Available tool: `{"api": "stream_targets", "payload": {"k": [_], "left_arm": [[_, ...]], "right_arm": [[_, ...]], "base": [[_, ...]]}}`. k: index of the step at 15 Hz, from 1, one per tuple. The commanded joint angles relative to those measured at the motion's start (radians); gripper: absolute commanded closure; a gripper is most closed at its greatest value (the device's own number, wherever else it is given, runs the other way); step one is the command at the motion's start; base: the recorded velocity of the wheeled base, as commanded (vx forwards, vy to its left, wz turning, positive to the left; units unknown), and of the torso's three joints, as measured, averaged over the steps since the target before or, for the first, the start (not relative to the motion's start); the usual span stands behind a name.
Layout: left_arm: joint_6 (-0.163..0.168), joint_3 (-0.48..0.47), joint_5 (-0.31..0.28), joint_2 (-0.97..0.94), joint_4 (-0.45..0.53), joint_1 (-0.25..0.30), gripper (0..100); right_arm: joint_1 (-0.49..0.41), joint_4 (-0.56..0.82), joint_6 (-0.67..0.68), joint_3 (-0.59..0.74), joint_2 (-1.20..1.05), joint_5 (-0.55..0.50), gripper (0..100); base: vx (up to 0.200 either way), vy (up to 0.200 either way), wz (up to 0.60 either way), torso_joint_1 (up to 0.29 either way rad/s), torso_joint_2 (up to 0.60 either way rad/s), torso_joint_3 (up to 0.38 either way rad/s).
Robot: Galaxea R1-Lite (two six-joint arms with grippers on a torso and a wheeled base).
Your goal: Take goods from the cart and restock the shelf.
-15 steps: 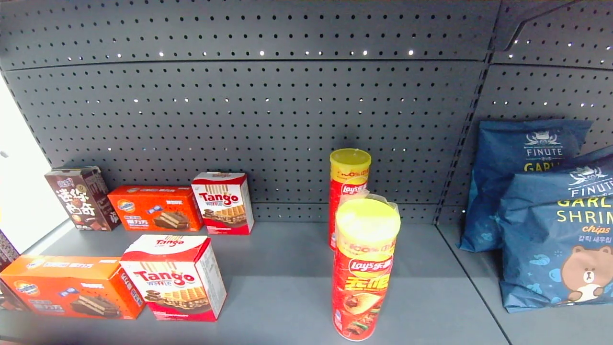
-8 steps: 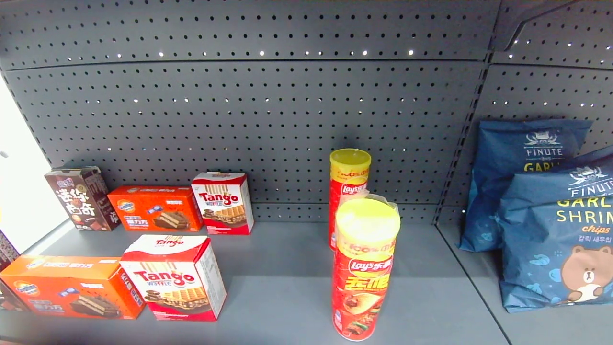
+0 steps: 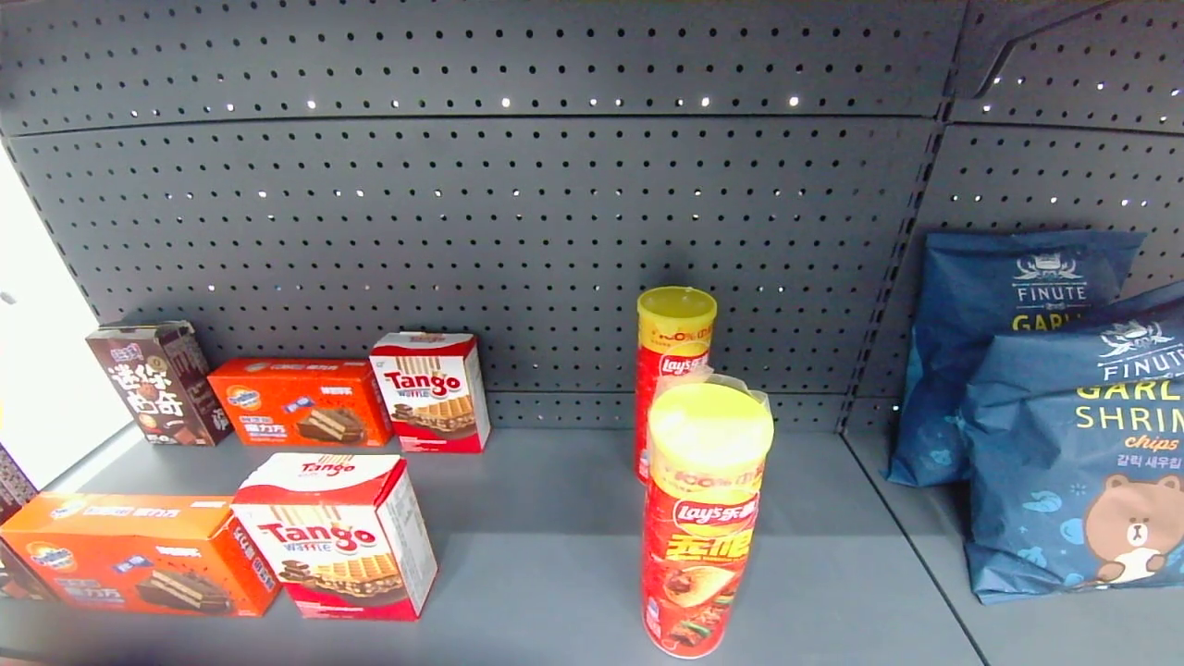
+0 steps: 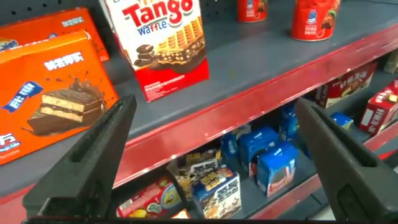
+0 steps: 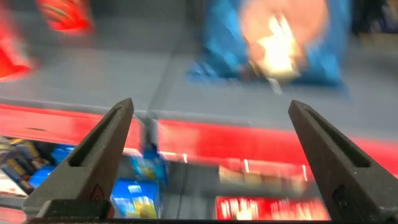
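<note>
On the grey shelf (image 3: pixel 555 555) stand two red chip cans with yellow lids, one in front (image 3: pixel 705 518) and one behind it (image 3: pixel 673 370). Left of them are two red-and-white wafer boxes (image 3: pixel 338 535) (image 3: pixel 431 391), two orange cake boxes (image 3: pixel 139 553) (image 3: pixel 298 400) and a brown box (image 3: pixel 159 381). My left gripper (image 4: pixel 217 155) is open in front of the shelf edge, below the near wafer box (image 4: pixel 163 40) and orange box (image 4: pixel 46 87). My right gripper (image 5: pixel 211 162) is open before the red shelf lip (image 5: pixel 249 146), below a blue snack bag (image 5: pixel 273 37).
Blue shrimp-chip bags (image 3: pixel 1073 462) lean in the bay to the right, past a divider. A perforated back panel (image 3: pixel 518 240) closes the shelf behind. A lower shelf holds blue and red packs (image 4: pixel 261 162). Bare shelf lies between the wafer boxes and the cans.
</note>
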Motion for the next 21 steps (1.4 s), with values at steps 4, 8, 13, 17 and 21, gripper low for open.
{"api": "stream_targets", "payload": {"k": [4,8,13,17,21], "left_arm": [[-0.009,0.001,0.003,0.001,0.000,-0.002,0],[-0.011,0.001,0.003,0.001,0.000,-0.001,0],[-0.012,0.001,0.006,0.078,0.000,0.069,0],[-0.019,0.001,0.014,0.001,0.000,0.331,0],[-0.026,0.001,0.016,0.001,0.003,0.328,0]], "right_arm": [[0.000,-0.006,-0.001,0.000,0.004,0.016,0],[-0.007,-0.006,-0.001,0.000,0.007,0.016,0],[-0.076,-0.005,-0.001,0.000,-0.059,0.016,0],[-0.087,-0.006,0.002,0.000,-0.079,0.016,0],[-0.089,-0.006,0.002,0.000,-0.079,0.016,0]], "base": [[0.000,0.000,0.00,0.000,0.00,0.000],[0.000,0.000,0.00,0.000,0.00,0.000],[0.000,0.000,0.00,0.000,0.00,0.000],[0.000,0.000,0.00,0.000,0.00,0.000],[0.000,0.000,0.00,0.000,0.00,0.000]]}}
